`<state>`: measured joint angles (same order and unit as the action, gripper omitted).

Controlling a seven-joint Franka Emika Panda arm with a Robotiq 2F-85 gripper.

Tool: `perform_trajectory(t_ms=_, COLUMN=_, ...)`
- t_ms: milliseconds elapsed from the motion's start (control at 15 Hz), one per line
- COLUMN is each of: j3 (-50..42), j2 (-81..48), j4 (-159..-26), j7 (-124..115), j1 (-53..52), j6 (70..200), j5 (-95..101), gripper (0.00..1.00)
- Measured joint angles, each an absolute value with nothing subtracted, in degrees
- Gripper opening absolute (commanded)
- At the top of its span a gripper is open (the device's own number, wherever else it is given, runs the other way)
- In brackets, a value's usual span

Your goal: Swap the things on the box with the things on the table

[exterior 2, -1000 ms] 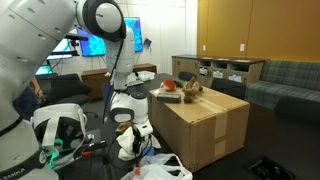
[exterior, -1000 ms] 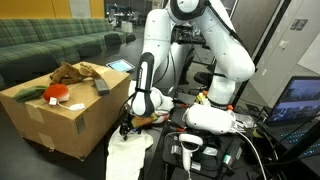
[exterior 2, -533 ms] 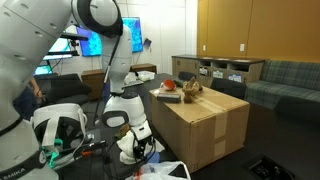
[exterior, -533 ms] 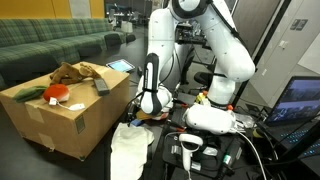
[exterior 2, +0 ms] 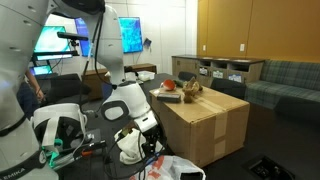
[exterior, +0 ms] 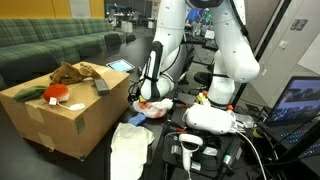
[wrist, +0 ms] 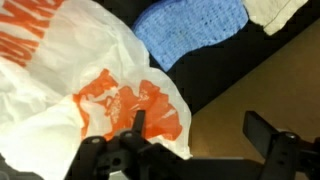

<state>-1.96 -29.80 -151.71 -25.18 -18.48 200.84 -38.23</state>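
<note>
Wrist view: the gripper [wrist: 200, 125] has its fingers [wrist: 135, 125] spread wide apart, clamped on nothing. One fingertip lies over the orange print of a crumpled white plastic bag [wrist: 70, 90]; the other is over the tan cardboard box. What the bag holds cannot be told. A blue knitted cloth [wrist: 195, 30] lies just beyond the bag, and a white cloth [wrist: 285, 10] shows at the picture's corner.

In both exterior views the bag [exterior: 130, 150] [exterior 2: 180, 172] lies on the table below the box [exterior: 60, 125] [exterior 2: 205, 130], beside one of its corners, with the gripper [exterior: 150, 105] above it, level with the box's side. On top of the box sit a brown plush [exterior: 75, 73] and a red-and-white thing [exterior: 55, 93], perhaps a toy.
</note>
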Motion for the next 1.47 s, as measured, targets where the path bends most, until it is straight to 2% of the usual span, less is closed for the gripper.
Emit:
perform_trajectory(t_ms=467, j3=-18.6, j2=-24.6, j4=-151.4, j7=-15.9, j1=-31.1, j6=189.8, j5=-44.5, gripper=1.00)
perform_trajectory(t_ms=733, j3=-22.0, j2=-24.4, j4=-149.1, j7=-14.9, j1=-33.7, j6=178.8, j5=-42.4, gripper=1.00)
perform_trajectory(t_ms=1067, j3=-21.2, j2=-23.7, j4=-144.2, j7=-14.6, j1=-31.0, j6=165.9, j5=-37.1, gripper=1.00)
perform_trajectory(t_ms=1467, j3=-6.8, j2=-24.2, j4=-138.4, j7=-18.2, j1=-10.7, j6=154.5, j5=-30.6, gripper=1.00)
